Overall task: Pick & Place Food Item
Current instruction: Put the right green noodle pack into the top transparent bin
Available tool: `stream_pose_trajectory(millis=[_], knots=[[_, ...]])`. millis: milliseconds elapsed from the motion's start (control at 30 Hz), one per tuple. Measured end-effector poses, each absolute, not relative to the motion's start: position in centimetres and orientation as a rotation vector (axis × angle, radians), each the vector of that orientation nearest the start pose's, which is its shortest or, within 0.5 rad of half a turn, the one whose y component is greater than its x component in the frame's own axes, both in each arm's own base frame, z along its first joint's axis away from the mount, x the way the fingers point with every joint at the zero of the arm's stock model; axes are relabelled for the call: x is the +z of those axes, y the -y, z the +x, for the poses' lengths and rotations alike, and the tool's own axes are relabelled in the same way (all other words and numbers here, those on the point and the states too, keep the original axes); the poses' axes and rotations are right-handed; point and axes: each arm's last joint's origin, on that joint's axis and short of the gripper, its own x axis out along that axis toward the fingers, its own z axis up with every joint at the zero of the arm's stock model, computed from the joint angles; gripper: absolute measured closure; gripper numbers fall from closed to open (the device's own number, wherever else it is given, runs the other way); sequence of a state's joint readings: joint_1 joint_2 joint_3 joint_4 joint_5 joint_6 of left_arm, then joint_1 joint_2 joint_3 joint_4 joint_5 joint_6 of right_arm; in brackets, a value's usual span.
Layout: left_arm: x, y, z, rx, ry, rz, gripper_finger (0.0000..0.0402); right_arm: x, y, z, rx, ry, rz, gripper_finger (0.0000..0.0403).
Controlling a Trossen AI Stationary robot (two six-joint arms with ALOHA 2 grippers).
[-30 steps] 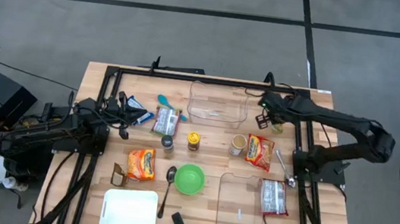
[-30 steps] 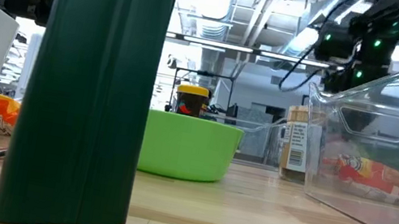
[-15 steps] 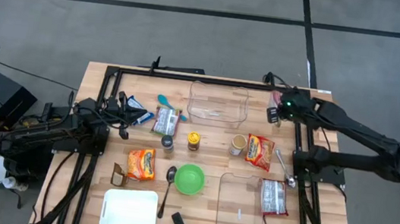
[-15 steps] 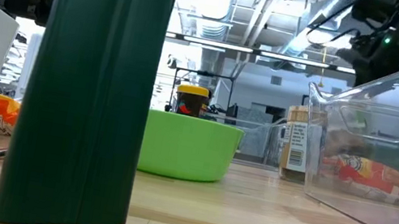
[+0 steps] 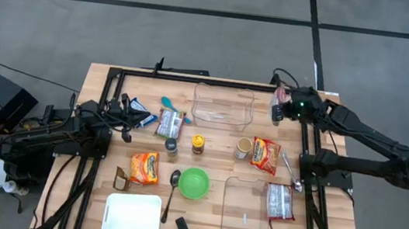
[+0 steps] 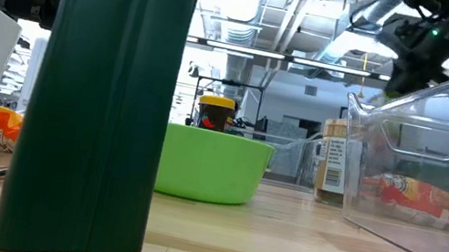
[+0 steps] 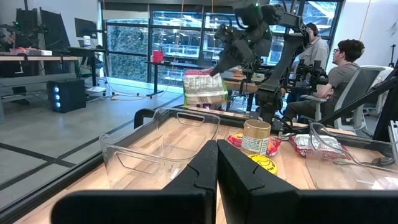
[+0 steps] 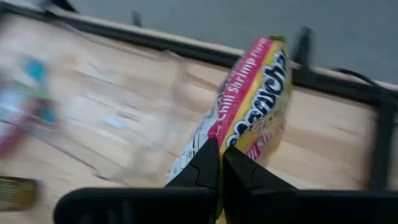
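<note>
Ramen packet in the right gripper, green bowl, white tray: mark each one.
ramen packet [image 8: 258, 93], right wrist view, middle of the printed wrapper.
green bowl [image 5: 194, 182], high view, inside of the bowl.
white tray [image 5: 132, 215], high view, bare floor of the tray.

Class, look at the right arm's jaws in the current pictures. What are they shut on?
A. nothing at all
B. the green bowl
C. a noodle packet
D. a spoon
C: the right wrist view shows the right gripper with its jaws shut on a noodle packet, and the left wrist view shows that packet hanging in the air above the table.
</note>
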State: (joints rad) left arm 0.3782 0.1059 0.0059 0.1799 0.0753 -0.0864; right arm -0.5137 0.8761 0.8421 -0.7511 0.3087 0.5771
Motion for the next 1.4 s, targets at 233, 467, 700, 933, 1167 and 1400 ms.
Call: stream_pose_trajectory(millis=[233,467,700,933,1167,1400], knots=[[17.4,-3.6,9.7,0.299,0.091,-0.068,0.0401,31.0,8.7,15.9,-0.824,-0.313,0.598,0.0403],[17.4,-3.6,9.7,0.299,0.091,-0.068,0.0401,32.3,8.4,17.6,-0.725,-0.162,0.582,0.0403],[17.4,-3.6,9.7,0.299,0.091,-0.068,0.0401,31.5,8.7,19.4,-0.710,-0.178,0.580,0.0403],[17.4,-3.6,9.7,0.299,0.091,-0.068,0.0401,29.4,9.5,21.3,-0.723,-0.285,0.587,0.0403],[17.4,-3.6,9.7,0.299,0.091,-0.068,0.0401,27.4,10.2,22.8,-0.730,-0.384,0.587,0.0403],[17.4,-3.6,9.7,0.300,0.091,-0.068,0.0401,25.7,11.0,23.7,-0.748,-0.467,0.554,0.0403]])
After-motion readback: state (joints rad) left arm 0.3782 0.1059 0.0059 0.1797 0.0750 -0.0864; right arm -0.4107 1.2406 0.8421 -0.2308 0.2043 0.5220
